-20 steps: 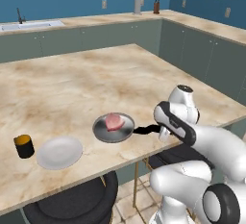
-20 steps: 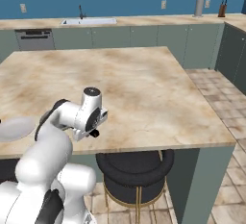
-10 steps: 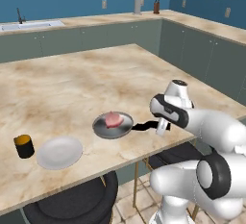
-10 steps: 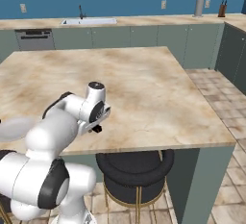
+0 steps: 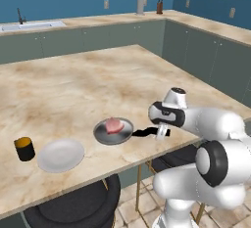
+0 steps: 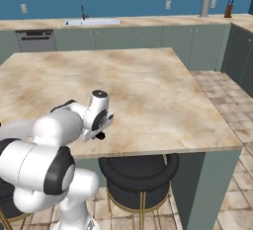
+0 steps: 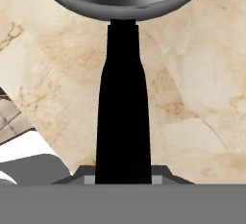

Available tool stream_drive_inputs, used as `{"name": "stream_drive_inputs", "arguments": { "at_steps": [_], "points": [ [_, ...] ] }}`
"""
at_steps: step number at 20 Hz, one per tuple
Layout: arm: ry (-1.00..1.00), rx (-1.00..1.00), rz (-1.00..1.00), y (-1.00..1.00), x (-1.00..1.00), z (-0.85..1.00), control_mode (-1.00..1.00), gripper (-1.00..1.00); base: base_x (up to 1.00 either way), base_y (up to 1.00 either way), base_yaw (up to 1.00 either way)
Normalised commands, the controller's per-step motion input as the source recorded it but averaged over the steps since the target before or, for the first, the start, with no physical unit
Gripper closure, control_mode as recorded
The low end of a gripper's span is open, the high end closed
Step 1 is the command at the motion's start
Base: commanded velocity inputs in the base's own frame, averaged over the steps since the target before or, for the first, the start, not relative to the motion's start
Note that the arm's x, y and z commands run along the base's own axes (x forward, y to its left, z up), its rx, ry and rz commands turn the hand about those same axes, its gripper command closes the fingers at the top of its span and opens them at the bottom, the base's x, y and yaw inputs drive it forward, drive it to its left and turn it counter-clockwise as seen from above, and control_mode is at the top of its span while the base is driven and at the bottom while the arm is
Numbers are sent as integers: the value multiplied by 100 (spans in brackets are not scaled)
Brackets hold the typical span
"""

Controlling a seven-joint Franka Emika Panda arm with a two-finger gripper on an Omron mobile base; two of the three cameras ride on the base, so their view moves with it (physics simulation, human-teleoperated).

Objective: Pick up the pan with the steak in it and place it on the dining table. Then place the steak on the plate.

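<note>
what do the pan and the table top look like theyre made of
The pan: grey metal bowl, likely steel or aluminium, judging by its smooth soft sheen; the matte black handle looks like plastic. The dining table: polished stone, probably marble, beige with brown veins. Everything is rendered, so this goes by look alone.

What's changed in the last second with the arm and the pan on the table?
The arm's wrist shifted slightly toward the plate, staying low above the table edge. The gripper stayed shut on the pan by its black handle. Pan and steak moved a little with it; plate and cup kept their places on the dining table.
</note>
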Motion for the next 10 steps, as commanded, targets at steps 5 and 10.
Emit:
{"name": "stream_drive_inputs", "arguments": {
  "at_steps": [5, 10],
  "points": [
    [-1, 0, 0, 19, 17, -33, -100, 100, 0, 0, 0],
    [-4, -1, 0, 41, 0, -38, -100, 100, 0, 0, 0]
  ]
}}
